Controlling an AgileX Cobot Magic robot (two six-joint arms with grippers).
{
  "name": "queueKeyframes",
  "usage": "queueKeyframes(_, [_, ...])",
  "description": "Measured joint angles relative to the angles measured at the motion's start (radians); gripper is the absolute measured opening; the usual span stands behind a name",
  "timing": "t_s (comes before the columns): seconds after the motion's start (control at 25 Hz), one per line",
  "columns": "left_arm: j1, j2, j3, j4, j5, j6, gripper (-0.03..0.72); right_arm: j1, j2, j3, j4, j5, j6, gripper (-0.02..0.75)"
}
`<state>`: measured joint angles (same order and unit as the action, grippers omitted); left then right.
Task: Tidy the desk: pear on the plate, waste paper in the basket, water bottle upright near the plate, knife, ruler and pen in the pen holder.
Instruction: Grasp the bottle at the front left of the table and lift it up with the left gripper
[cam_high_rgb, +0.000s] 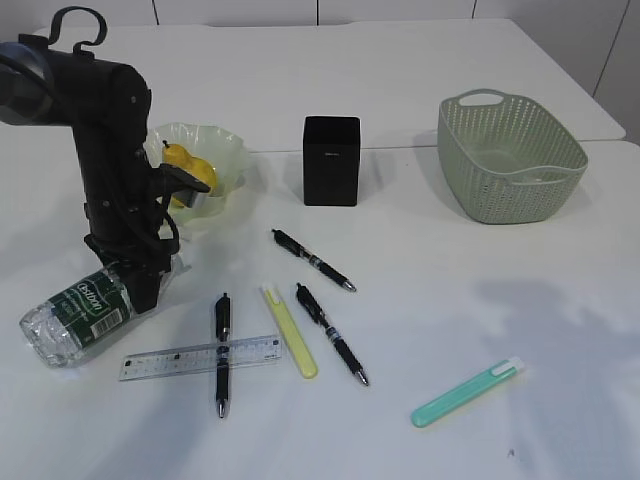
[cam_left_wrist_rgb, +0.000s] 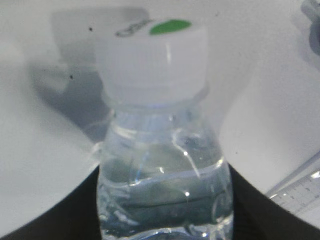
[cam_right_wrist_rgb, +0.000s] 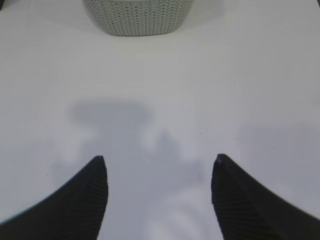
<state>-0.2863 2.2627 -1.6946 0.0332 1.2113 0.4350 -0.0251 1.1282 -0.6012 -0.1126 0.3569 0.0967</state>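
The water bottle (cam_high_rgb: 85, 310) lies on its side at the front left, white cap toward the plate. My left gripper (cam_high_rgb: 140, 285) is shut on the bottle near its neck; in the left wrist view the bottle (cam_left_wrist_rgb: 162, 165) fills the space between the black jaws. The yellow pear (cam_high_rgb: 185, 165) sits on the pale green plate (cam_high_rgb: 228, 145). The black pen holder (cam_high_rgb: 331, 160) stands at centre back. The clear ruler (cam_high_rgb: 200, 357), three black pens (cam_high_rgb: 313, 260) and the green knife (cam_high_rgb: 467, 392) lie on the table. My right gripper (cam_right_wrist_rgb: 159, 167) is open and empty over bare table. No waste paper shows.
The green basket (cam_high_rgb: 510, 155) stands at the back right and also shows in the right wrist view (cam_right_wrist_rgb: 137, 17). A yellow knife (cam_high_rgb: 290, 330) lies between two pens. One pen (cam_high_rgb: 222, 353) crosses the ruler. The ruler's end shows in the left wrist view (cam_left_wrist_rgb: 300, 192).
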Motion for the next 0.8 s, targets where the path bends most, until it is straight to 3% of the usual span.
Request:
queueKeyframes(0.6, [0.077,-0.183,0.0,-0.049,-0.011,-0.075,0.379,0.0,0.0,0.0,0.002,0.0,0.0,0.512])
queueKeyframes(0.8, [0.086,-0.251,0.004,-0.152,0.0,-0.075,0.379,0.0,0.0,0.0,0.002,0.0,0.0,0.512])
